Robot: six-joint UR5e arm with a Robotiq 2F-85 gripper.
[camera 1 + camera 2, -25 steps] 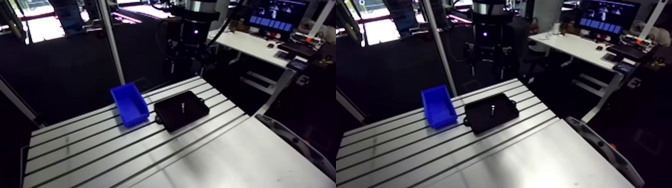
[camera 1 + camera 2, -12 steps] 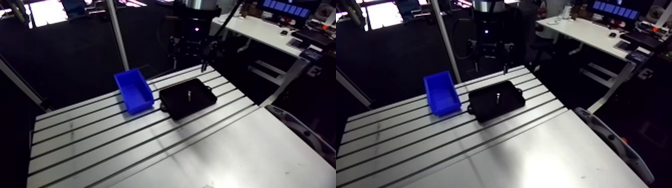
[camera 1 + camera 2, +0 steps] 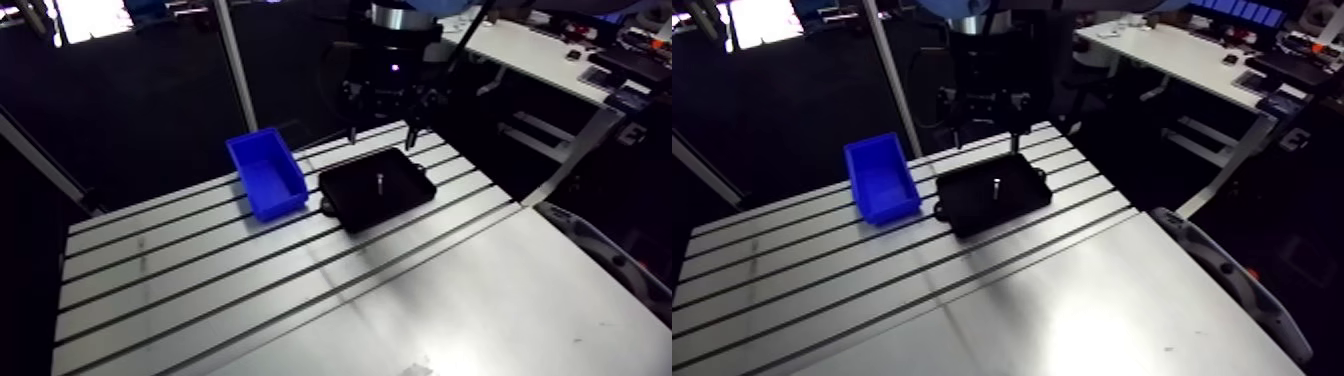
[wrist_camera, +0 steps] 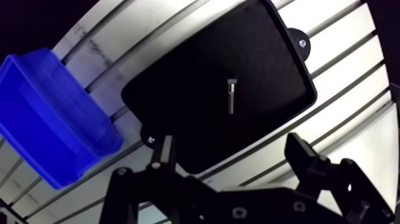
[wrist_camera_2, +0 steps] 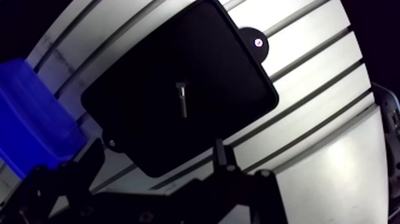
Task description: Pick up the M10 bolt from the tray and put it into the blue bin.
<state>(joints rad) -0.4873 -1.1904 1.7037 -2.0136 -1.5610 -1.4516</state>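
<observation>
Arm view: a slotted aluminium table (image 3: 200,290) carries an open blue plastic bin (image 3: 265,173) and, just beside it, a shallow black rectangular tray (image 3: 405,196). A small silver M10 bolt (image 3: 381,182) stands near the tray's middle. The two-finger gripper (image 3: 381,130) hangs over the tray's far edge. Compared with the earlier pictures it has come lower and closer to the tray. The whole scene has also shifted, which is the camera moving. Bolt, tray and bin keep the same places relative to each other.

Wrist view: the two dark fingers (image 4: 163,152) stand wide apart with nothing between them, so the jaws are open and empty. The bolt stands upright on the tray floor, ahead of the gripper and roughly centred between the fingers. The bin sits off to one side.

This looks like the approach to the grasp. The bolt is not yet picked up, so the descent and the carry to the bin remain.
</observation>
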